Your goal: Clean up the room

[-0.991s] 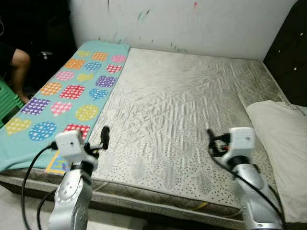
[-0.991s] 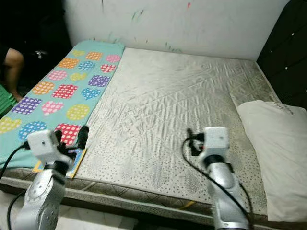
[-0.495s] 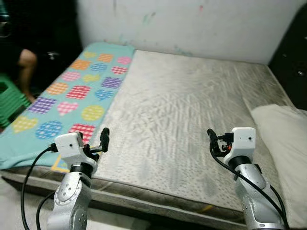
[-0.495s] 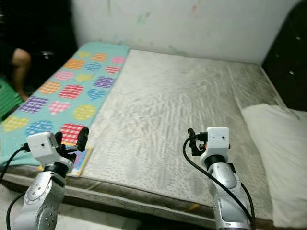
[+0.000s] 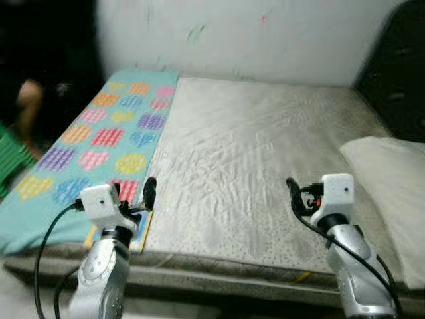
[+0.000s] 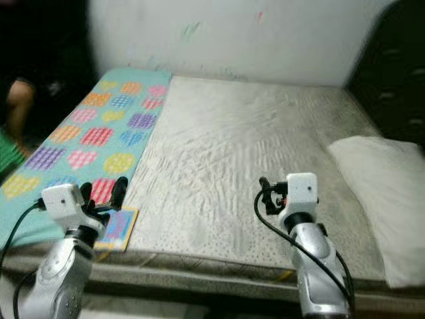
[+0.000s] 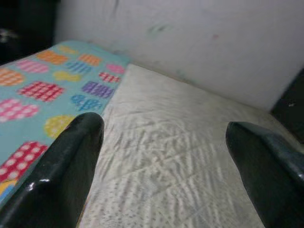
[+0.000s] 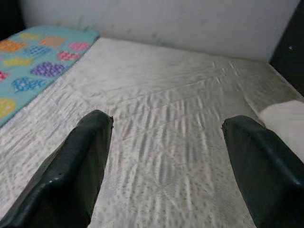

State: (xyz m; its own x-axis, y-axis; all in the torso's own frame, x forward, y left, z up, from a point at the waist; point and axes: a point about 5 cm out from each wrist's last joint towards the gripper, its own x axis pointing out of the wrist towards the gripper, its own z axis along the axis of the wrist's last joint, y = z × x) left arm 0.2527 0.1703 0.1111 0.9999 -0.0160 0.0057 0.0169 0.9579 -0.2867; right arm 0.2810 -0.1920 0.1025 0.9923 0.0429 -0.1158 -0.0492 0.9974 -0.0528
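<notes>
While hovering over the bed's point(image 5: 252, 153) near edge: left end effector point(image 7: 161, 166) and right end effector point(image 8: 166, 166), fingers spread apart, gripping nothing. Teal heart-patterned blanket point(image 5: 99, 133) spread along the mattress's left side; white pillow point(image 5: 392, 179) at its right. Person's leg point(image 5: 28, 106) beside a green stool point(image 5: 13, 166), far left.
</notes>
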